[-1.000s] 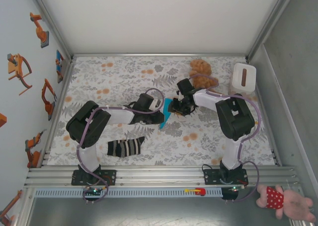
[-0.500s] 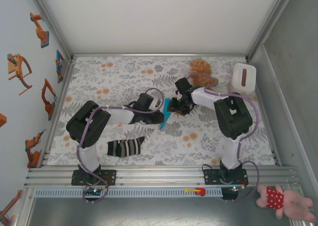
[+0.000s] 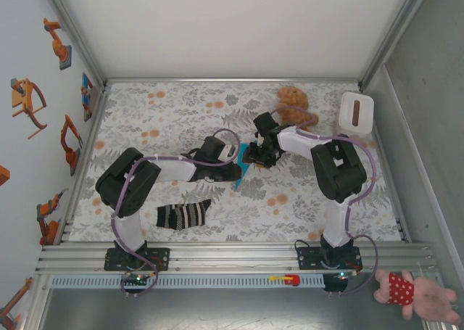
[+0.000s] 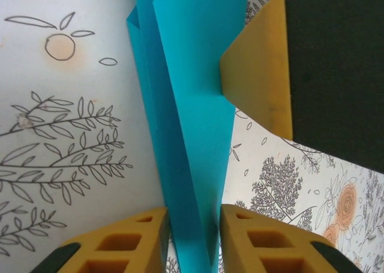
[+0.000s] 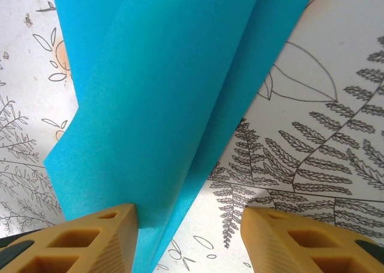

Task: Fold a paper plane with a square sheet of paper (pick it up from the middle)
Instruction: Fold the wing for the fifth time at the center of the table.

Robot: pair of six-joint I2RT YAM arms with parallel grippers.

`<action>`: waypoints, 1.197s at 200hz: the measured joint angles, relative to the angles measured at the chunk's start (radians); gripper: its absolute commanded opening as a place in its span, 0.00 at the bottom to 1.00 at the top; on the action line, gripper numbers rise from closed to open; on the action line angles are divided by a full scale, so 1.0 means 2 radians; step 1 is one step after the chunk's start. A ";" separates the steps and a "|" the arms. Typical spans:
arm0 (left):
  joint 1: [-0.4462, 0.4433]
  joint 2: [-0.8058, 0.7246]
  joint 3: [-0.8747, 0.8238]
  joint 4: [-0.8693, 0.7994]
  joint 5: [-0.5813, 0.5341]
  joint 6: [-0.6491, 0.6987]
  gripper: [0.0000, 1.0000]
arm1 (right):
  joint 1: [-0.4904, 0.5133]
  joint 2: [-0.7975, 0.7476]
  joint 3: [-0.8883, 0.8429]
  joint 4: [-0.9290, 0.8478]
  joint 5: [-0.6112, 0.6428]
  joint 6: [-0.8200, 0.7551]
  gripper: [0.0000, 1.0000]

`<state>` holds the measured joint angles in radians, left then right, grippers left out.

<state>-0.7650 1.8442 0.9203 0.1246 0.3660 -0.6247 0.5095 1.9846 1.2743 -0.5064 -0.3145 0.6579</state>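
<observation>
A turquoise paper plane [image 4: 192, 105] is sitting between two robot tools that are facing each other over a flower-patterned desk [image 3: 167, 120]. The square sheet is no longer looking flat. It is showing as a long, narrow dart with a sharp centre crease and overlapping layers, tapering toward the left tool [image 4: 194, 213].

The left tool's two yellow fingers are flanking the narrow end of the paper very closely. Whether they are pinching it or only standing beside it, I cannot tell.

The right tool [image 5: 189, 210] is sitting with its fingers spread wide. The broader end of the paper is leaning against one finger and lying well apart from the other, so this tool is not gripping anything. Seen from the left wrist, one of its yellow fingers [image 4: 258, 75] is touching the paper's edge just ahead of the left tool.

Judging from the shape, most of the folding is looking done. What is probably remaining is pressing the last creases, perhaps opening the wings, and setting the plane down.
</observation>
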 measured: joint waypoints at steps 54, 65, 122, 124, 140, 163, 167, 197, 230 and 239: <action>-0.002 -0.062 -0.018 -0.016 -0.020 -0.010 0.33 | 0.002 0.003 0.005 -0.007 0.006 0.000 0.52; -0.002 -0.072 -0.022 -0.010 -0.019 -0.014 0.29 | 0.002 0.003 0.005 -0.007 0.006 0.000 0.52; -0.002 -0.043 -0.023 0.056 0.023 -0.058 0.17 | 0.002 0.007 0.010 -0.014 0.006 0.000 0.52; -0.002 -0.041 -0.023 0.058 0.024 -0.059 0.17 | 0.002 0.007 0.010 -0.014 0.006 0.000 0.52; -0.003 -0.026 -0.023 0.067 0.031 -0.067 0.16 | 0.002 0.007 0.010 -0.014 0.006 0.000 0.52; -0.004 -0.014 -0.023 0.069 0.035 -0.074 0.15 | 0.002 0.007 0.010 -0.014 0.006 0.000 0.52; -0.004 -0.013 -0.023 0.069 0.035 -0.074 0.15 | 0.002 0.007 0.010 -0.014 0.006 0.000 0.52; -0.004 -0.002 -0.019 0.066 0.034 -0.074 0.14 | 0.002 0.008 0.010 -0.014 0.007 0.000 0.51; -0.004 0.008 -0.014 0.064 0.034 -0.074 0.14 | 0.002 0.008 0.010 -0.016 0.007 0.000 0.51; -0.004 0.009 -0.014 0.063 0.034 -0.074 0.13 | 0.002 0.009 0.010 -0.017 0.008 0.000 0.51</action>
<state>-0.7734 1.8622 0.8932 0.2501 0.4339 -0.7734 0.5140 2.0018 1.2942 -0.5396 -0.2993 0.6582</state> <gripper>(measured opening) 0.139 0.509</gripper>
